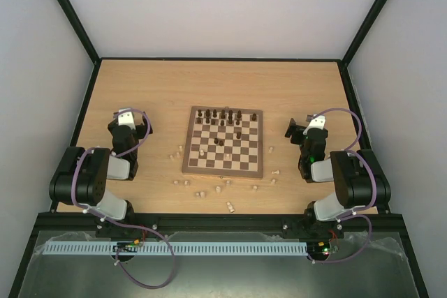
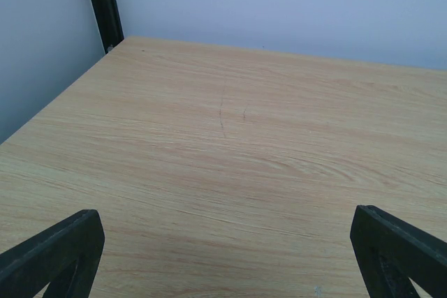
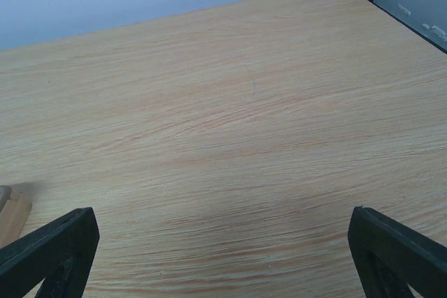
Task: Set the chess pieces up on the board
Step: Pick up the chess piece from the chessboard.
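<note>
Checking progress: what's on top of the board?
On the board, dark pieces crowd the far edge, a few nearer the middle; one pale piece sits near its left. The squares beneath them are covered.

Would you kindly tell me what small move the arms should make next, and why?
I'd probably bring the left tool, which is open and empty, toward the pale pieces lying just left of the board. They are off the board and look nearest to that arm.
</note>
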Robot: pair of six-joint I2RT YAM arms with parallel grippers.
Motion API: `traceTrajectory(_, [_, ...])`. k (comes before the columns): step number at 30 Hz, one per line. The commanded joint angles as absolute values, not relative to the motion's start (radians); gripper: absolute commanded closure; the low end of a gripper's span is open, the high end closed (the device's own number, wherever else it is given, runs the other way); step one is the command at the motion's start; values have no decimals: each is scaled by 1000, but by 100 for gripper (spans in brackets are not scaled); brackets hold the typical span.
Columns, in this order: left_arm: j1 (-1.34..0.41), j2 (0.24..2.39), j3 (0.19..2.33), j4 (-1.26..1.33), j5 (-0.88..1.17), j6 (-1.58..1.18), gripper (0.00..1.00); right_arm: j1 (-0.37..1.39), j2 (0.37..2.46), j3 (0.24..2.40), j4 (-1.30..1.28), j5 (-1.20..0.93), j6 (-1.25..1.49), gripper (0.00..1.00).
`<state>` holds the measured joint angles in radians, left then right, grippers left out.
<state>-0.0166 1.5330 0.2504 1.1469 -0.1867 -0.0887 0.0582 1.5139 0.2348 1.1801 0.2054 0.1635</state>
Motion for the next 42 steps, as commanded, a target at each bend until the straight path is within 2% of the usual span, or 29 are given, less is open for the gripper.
traceTrajectory(1, [-15, 1520, 260, 1207, -185, -81, 1, 52, 1514, 249, 1202, 209, 154, 2])
traceTrajectory(24, [-20, 1518, 262, 1201, -153, -63, 0, 52, 1492, 244, 1198, 203, 148, 1])
traceTrajectory(28, [-27, 1492, 274, 1159, -66, -10, 0, 52, 1321, 399, 765, 243, 174, 2])
traceTrajectory(32, [-40, 1455, 301, 1089, -60, 6, 0, 52, 1133, 468, 547, 192, 197, 2])
traceTrajectory(37, [-68, 1339, 470, 687, 5, -52, 0, 52, 909, 577, 299, 144, 317, 1])
traceTrajectory(40, [-137, 1223, 469, 628, 24, -82, 0, 52, 820, 635, 218, 55, 321, 2])
traceTrajectory(42, [-203, 1139, 483, 545, -27, -65, 0, 52, 774, 672, 148, 69, 365, 2])
